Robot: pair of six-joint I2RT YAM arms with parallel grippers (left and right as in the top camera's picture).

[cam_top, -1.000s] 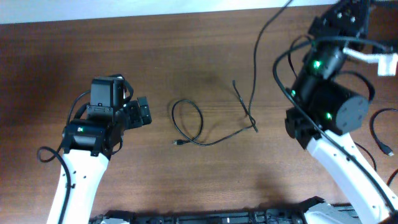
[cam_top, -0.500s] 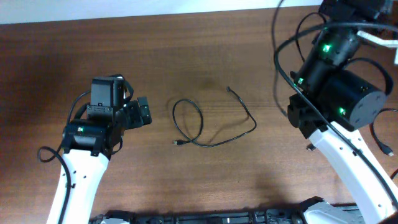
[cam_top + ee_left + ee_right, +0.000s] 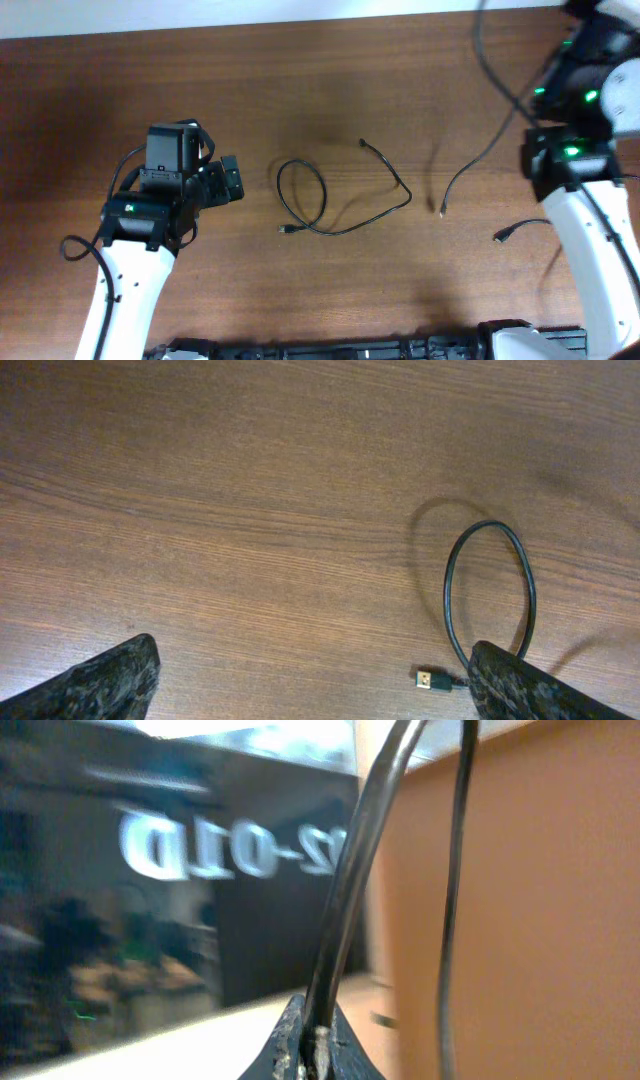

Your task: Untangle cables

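Dangling beneath the right pincer [image 3: 312, 1048], which is clamping it, one cable [image 3: 447, 195] is hanging apart from the looped cable [image 3: 322, 205], which is lying just ahead of the left pincer [image 3: 236, 180], fingers apart. Any swing is risking dragging its loose plug into that loop.

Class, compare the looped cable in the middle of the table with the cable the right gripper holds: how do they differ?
The looped cable lies loose on the table, untouched; the held cable is pinched in the right gripper. The looped cable curls into a ring at one end; the held cable sweeps in an open curve. Both are thin and black.
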